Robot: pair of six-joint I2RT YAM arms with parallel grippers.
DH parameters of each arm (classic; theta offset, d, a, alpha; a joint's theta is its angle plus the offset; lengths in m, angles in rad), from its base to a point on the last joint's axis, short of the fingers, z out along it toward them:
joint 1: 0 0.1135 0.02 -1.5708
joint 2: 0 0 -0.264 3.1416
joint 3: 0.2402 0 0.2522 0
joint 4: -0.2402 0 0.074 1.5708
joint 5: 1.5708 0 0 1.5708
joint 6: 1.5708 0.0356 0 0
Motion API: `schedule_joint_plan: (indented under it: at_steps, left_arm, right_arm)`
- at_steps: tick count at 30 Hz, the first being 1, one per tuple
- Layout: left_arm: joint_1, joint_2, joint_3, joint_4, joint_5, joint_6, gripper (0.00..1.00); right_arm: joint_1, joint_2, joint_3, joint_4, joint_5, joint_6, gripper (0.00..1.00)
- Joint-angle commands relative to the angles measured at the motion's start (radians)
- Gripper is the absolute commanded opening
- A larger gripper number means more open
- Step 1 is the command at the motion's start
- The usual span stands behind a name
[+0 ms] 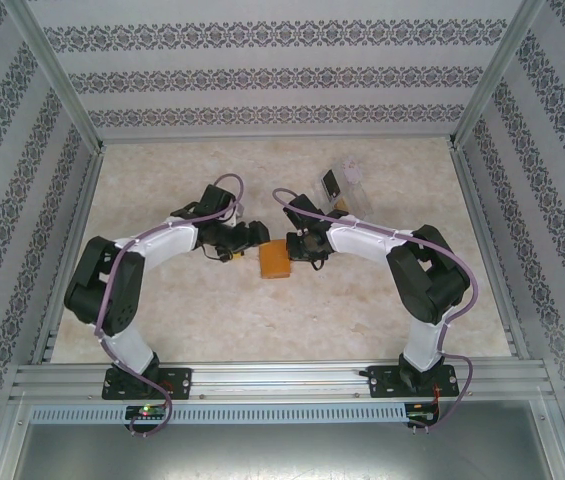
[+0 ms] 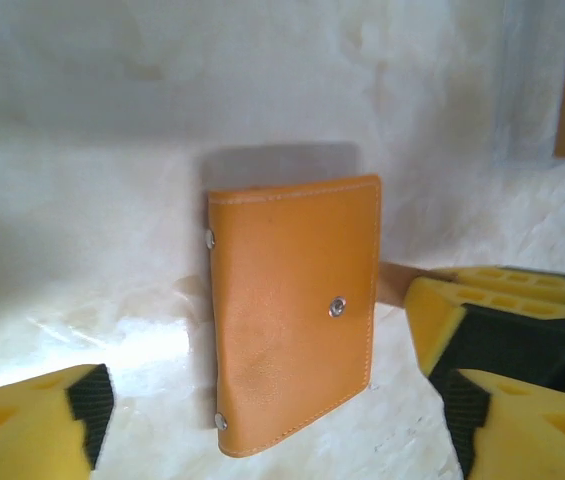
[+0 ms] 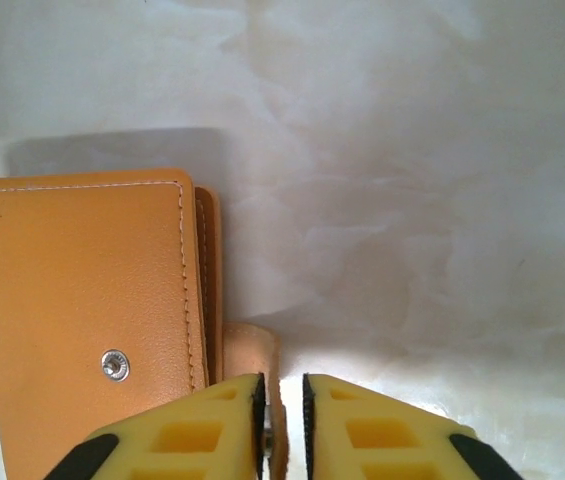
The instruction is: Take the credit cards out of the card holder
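Yellow fingers (image 3: pixel 187 430) of the right tool (image 3: pixel 282 415) sit almost together at the bottom of its wrist view. The orange tab (image 3: pixel 252 350) of the card holder (image 3: pixel 82 300) runs into the thin gap between them, so this tool is closing on the tab. The left tool (image 2: pixel 272 430) is spread wide, with one finger on each side of the holder and both clear of it.

The card holder lies closed and flat near the middle of the surface (image 1: pixel 292 330), its snap stud (image 2: pixel 337 308) facing up.

From above, each arm rises from the near edge and bends its elbow outward toward its own side edge. The forearms then angle inward, so the two tools face each other across the holder, the left tool at its left side and the right tool at its right.

Nearer the far edge, right of the middle, what looks like a dark card (image 1: pixel 330 183) lies beside a clear tray (image 1: pixel 354 180).
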Motion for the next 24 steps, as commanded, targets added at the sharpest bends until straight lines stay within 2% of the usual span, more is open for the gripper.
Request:
schedule_joint_plan:
  at_steps: [1, 3, 8, 15, 20, 24]
  left_arm:
    - [0.034, -0.066, 0.008, -0.075, -0.102, 0.017, 0.94]
    - [0.048, -0.102, 0.008, -0.103, -0.137, 0.032, 1.00]
    - [0.078, -0.201, -0.026, -0.100, -0.187, 0.007, 0.99]
    - [0.106, -0.283, -0.050, -0.099, -0.187, -0.009, 0.99]
    - [0.139, -0.322, -0.065, -0.135, -0.203, -0.009, 0.99]
    - [0.161, -0.325, -0.079, -0.129, -0.109, -0.061, 0.99]
  right_arm:
    - [0.000, 0.009, 0.015, -0.006, -0.008, -0.024, 0.16]
    - [0.003, -0.001, 0.015, -0.006, 0.002, -0.033, 0.11]
    - [0.037, -0.059, 0.021, 0.010, 0.047, -0.070, 0.09]
    - [0.093, -0.136, 0.036, 0.115, -0.005, -0.106, 0.08]
    - [0.121, -0.124, 0.052, 0.190, -0.075, -0.061, 0.08]
    - [0.156, -0.085, 0.090, 0.204, -0.089, -0.037, 0.08]
